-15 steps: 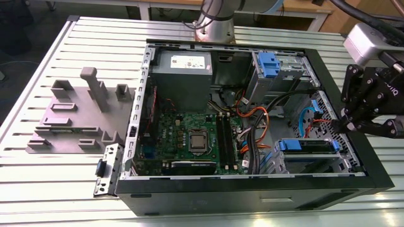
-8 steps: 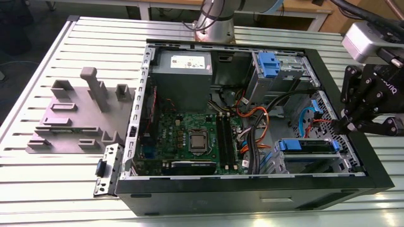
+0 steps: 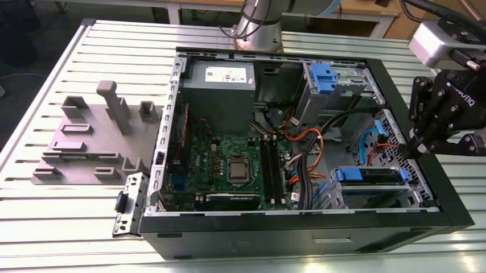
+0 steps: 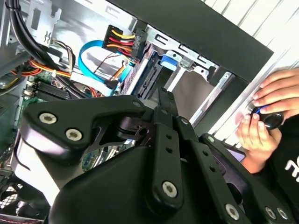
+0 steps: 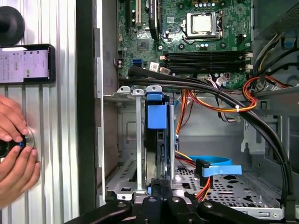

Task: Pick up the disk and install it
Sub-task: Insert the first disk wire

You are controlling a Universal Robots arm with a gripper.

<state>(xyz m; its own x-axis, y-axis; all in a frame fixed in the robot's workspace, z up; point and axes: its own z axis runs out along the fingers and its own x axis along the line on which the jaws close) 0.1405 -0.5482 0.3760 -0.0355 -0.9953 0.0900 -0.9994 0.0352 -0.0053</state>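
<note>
Black linkage fingers of the gripper [image 3: 418,150] are pressed together with nothing between them, and in both wrist views the tips [image 4: 163,95] [image 5: 162,187] meet in one narrow point. In the exterior view the gripper hangs over the edge of the open computer case [image 3: 304,239] at the exterior view's right, just above the lower drive cage. The disk [image 3: 368,175] sits inside that cage, apart from the gripper. Its blue carrier faces outward, and the first wrist view shows it edge-on between the cage's metal rails [image 5: 155,116], directly ahead of the closed tips. In the second wrist view the carrier's blue tab [image 4: 169,60] lies just beyond the fingertips. A flat blue cable [image 5: 215,164] and a bundle of orange, red and yellow wires [image 5: 219,105] run beside the cage toward the motherboard [image 3: 227,162]. A grey power supply box [image 3: 220,79] occupies the case's far corner, and a small blue bracket [image 3: 322,77] sits in the upper bay. The case rests on a slatted metal table [image 3: 45,216], with a grey fixture plate [image 3: 91,142] at the exterior view's left. Outside the case wall, a person's hand [image 5: 14,156] [image 4: 268,116] rests on a small round dark object, near a phone [image 5: 25,63].
</note>
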